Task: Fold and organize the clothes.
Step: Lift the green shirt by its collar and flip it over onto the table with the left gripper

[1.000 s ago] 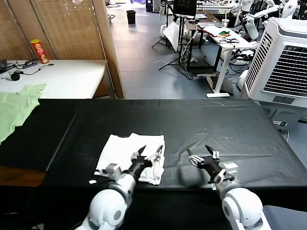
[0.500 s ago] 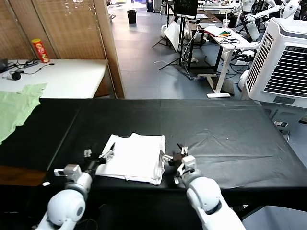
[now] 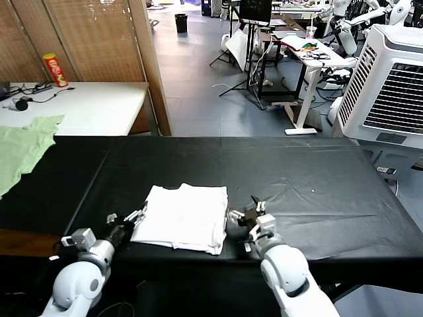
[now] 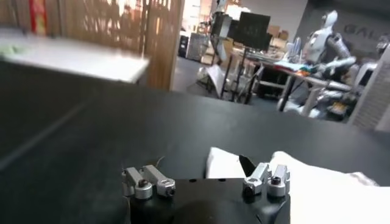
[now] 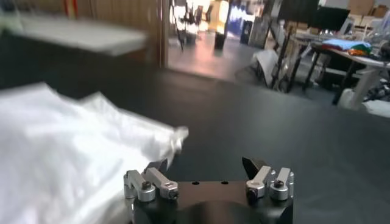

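The folded white T-shirt (image 3: pixel 183 218) lies on the black table (image 3: pixel 310 178) near its front edge. The left end effector (image 3: pixel 125 219) sits beside its left edge, the right end effector (image 3: pixel 243 214) beside its right edge, both spread apart and empty.

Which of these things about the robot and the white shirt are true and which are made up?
1. The white T-shirt lies folded on the black table. True.
2. The left gripper is holding the T-shirt up in the air. False: it is open, low at the shirt's left edge.
3. The right gripper is open beside the shirt's right edge. True.
4. The pale green garment lies on top of the T-shirt. False: it lies far off at the table's left end.
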{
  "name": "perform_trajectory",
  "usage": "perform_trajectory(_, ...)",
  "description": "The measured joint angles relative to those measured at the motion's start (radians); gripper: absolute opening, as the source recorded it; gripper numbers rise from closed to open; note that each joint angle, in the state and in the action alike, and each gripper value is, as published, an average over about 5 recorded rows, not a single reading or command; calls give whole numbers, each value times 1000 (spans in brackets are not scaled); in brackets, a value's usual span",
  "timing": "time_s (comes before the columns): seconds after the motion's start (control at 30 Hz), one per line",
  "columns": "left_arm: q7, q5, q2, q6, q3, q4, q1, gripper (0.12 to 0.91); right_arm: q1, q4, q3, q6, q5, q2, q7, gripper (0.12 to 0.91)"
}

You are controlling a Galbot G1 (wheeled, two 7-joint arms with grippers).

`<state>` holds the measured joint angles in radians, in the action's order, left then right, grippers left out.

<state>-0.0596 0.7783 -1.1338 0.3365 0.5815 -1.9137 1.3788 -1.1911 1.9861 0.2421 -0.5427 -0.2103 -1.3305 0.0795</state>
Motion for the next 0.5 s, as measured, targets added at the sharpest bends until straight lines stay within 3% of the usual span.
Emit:
perform_trajectory(0.3,25,198,-7,51,-6,43,-25,768,-60,104,54,22,-58,15,-5,798)
perform_trajectory(0.4,21,254,-11,60,-7,64,-36,649,-76,127,64,30,-60,16,-12,798)
perform_trajectory(0.5,19,300,-9,65,-5,84,-44,481,-90,145,74,35,-61,16,-15,798)
